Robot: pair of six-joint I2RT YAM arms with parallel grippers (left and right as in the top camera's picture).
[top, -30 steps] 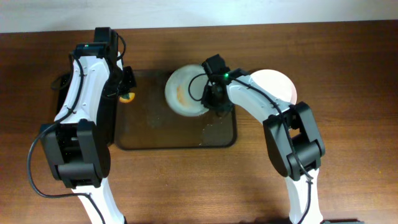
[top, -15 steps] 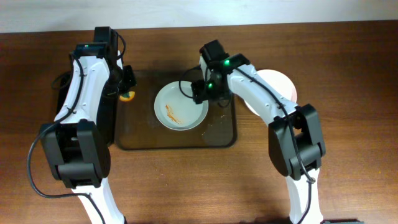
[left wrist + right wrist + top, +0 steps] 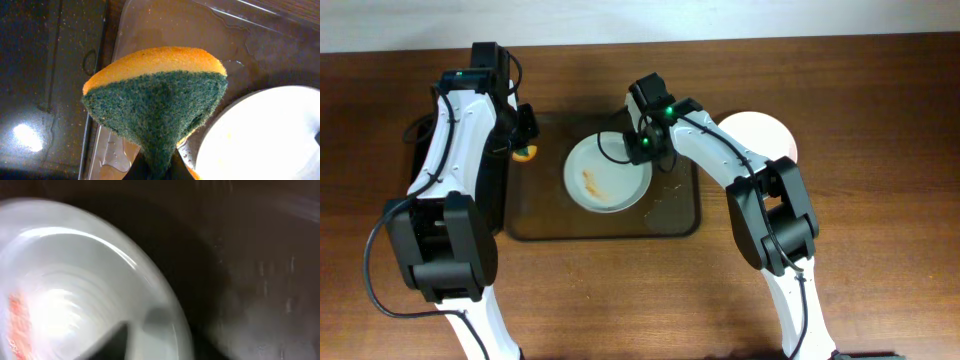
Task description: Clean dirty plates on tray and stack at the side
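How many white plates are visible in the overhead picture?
2: a sauce-streaked plate on the tray, and a plain plate right of it; another may lie hidden under it.

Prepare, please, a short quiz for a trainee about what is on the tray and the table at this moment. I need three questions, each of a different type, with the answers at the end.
1. True or false: the plate on the tray is already wiped clean.
2. Multiple choice: what does the left gripper hold? A) a sponge B) a cloth C) a spoon
3. Short answer: where does the second plate lie?

Key
1. False: orange streaks show on it.
2. A.
3. On the table, to the right of the tray, partly hidden by the right arm.
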